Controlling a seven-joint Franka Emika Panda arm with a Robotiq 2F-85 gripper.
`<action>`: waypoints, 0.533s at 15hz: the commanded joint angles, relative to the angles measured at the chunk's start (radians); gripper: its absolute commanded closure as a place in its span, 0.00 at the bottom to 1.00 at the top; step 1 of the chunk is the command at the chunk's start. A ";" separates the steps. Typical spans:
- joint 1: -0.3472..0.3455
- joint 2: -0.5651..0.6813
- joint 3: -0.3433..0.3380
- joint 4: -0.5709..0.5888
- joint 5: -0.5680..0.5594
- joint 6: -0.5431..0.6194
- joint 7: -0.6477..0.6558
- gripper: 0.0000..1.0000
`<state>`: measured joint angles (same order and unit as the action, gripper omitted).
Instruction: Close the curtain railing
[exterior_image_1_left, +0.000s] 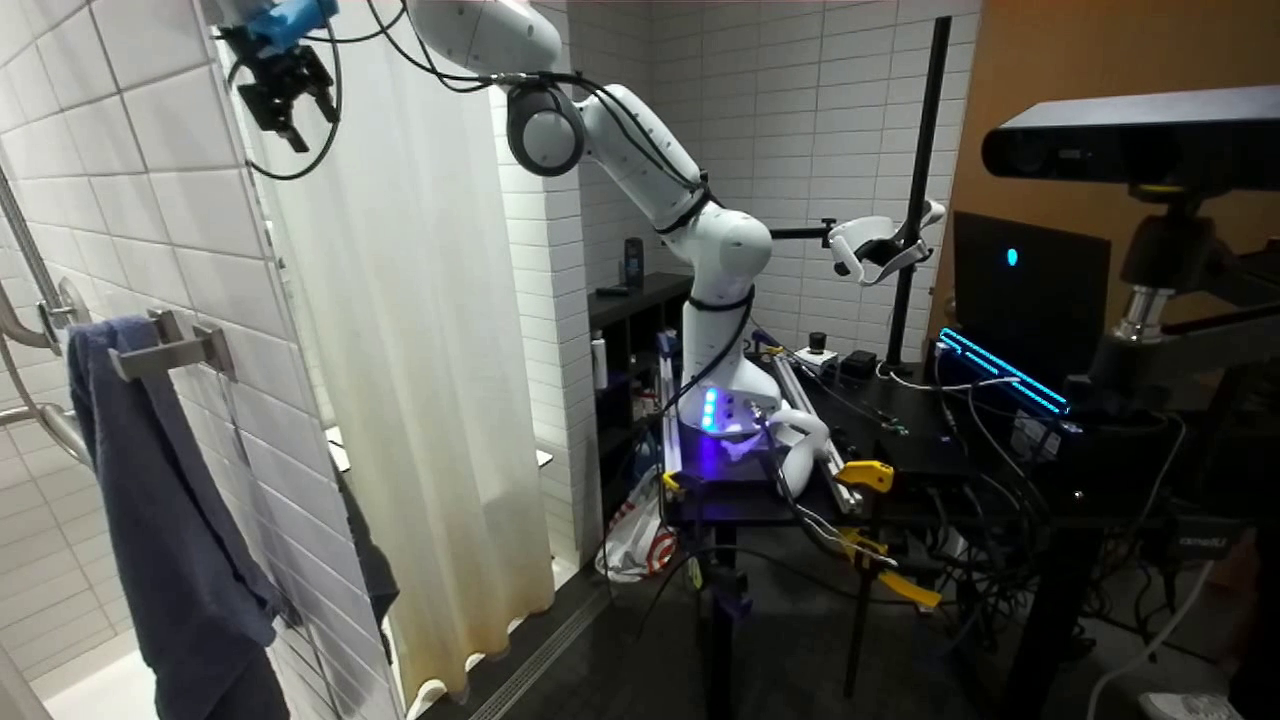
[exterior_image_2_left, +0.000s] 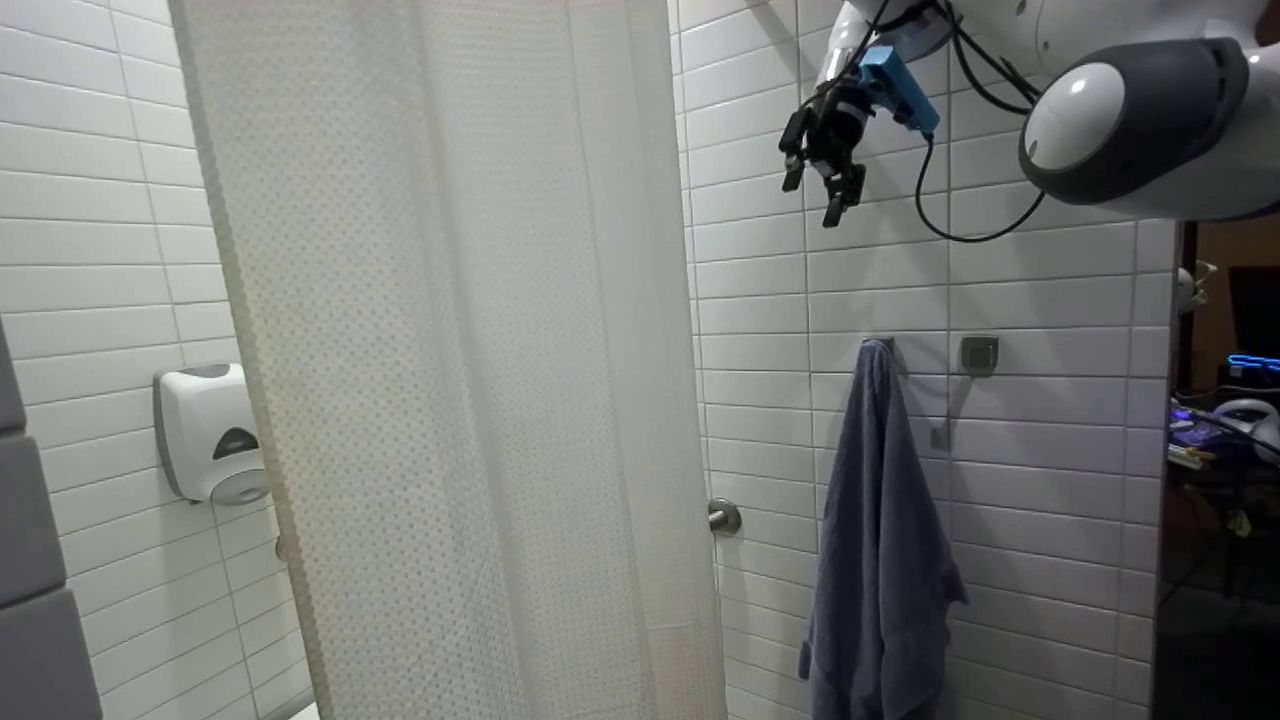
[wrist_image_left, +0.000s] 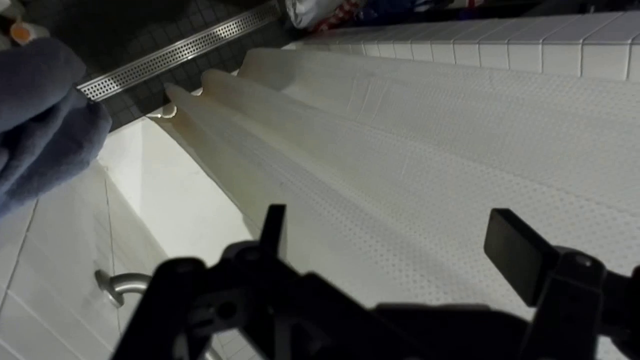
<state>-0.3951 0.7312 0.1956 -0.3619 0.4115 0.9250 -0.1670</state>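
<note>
The shower curtain is a tall off-white curtain hanging in vertical folds; its top is cut off in both exterior views. A dotted pattern covers its fabric in an exterior view (exterior_image_2_left: 470, 350), where a gap lies left of its edge. High up near the tiled wall's edge, my gripper (exterior_image_1_left: 314, 130) points downward beside the curtain. To the right of the fabric, the gripper (exterior_image_2_left: 812, 202) shows tilted in front of white tiles. In the wrist view its jaws stand wide apart, and the gripper (wrist_image_left: 387, 215) has nothing between the fingers; the curtain (wrist_image_left: 375, 150) fills the background.
A blue-grey towel (exterior_image_1_left: 170, 500) hangs from a wall hook (exterior_image_1_left: 175, 350) below the gripper. The tiled wall (exterior_image_1_left: 190, 240) runs close beside the arm. A grab bar (wrist_image_left: 131, 283) shows behind it. A floor drain (wrist_image_left: 190, 47) and plastic bag (exterior_image_1_left: 640, 535) lie low down.
</note>
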 joint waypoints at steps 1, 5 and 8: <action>0.014 -0.036 0.005 -0.024 0.019 -0.075 0.044 0.00; 0.050 -0.047 0.006 -0.029 0.017 -0.136 0.069 0.00; 0.091 -0.053 0.003 -0.032 0.011 -0.166 0.092 0.00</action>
<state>-0.3360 0.7094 0.2025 -0.3647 0.4198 0.7881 -0.1127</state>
